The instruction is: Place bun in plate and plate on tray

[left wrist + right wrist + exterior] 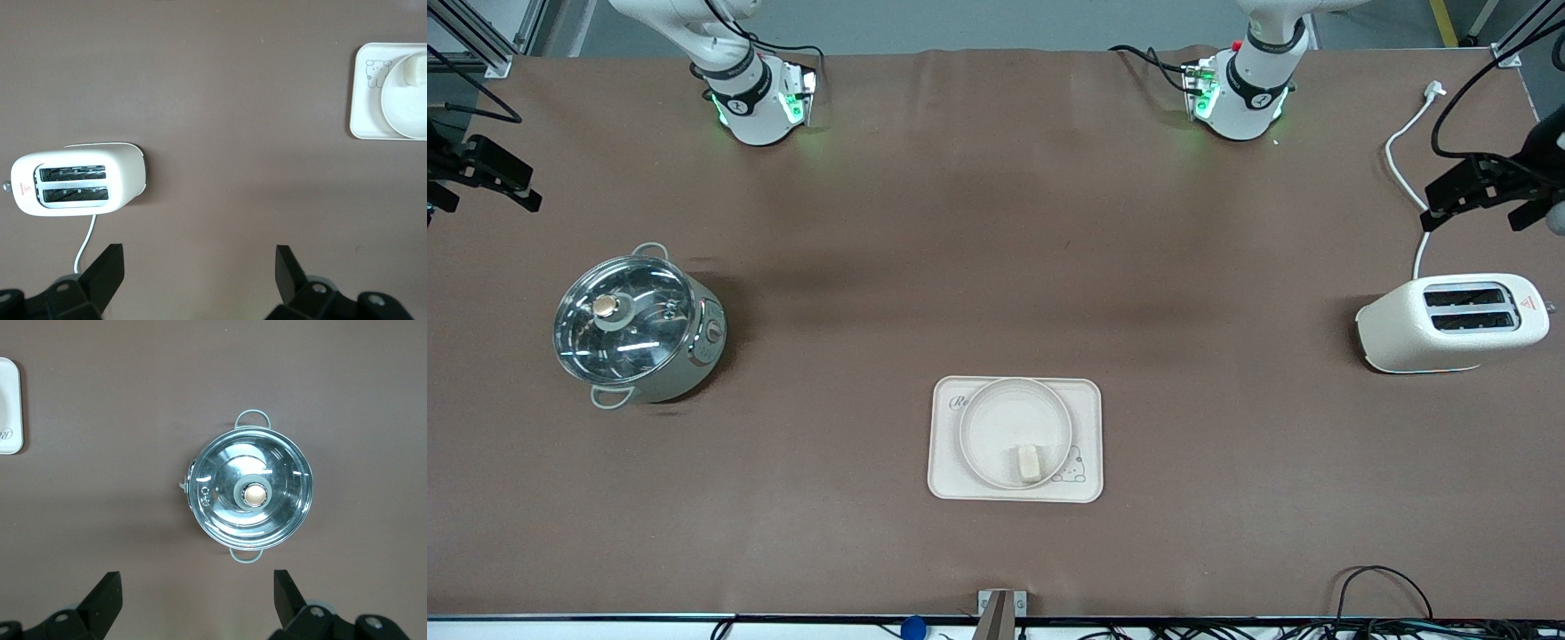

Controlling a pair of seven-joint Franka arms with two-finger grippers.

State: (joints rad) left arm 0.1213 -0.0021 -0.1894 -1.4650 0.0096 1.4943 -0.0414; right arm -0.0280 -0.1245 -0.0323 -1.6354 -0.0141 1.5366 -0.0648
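The bun [1029,463] lies in the plate [996,418], close to the rim nearest the front camera. The plate sits on the tray [947,471], which lies in the middle of the table near the front camera. In the left wrist view the tray [363,93], plate [403,110] and bun [415,67] show at the picture's edge. A corner of the tray [8,407] shows in the right wrist view. My left gripper [199,257] is open and empty, high over the table by the toaster. My right gripper [197,581] is open and empty, high over the table by the pot.
A cream toaster [1449,324] with a white cable [1405,169] stands at the left arm's end of the table. A steel pot with a glass lid [636,329] stands at the right arm's end. Brown cloth covers the table.
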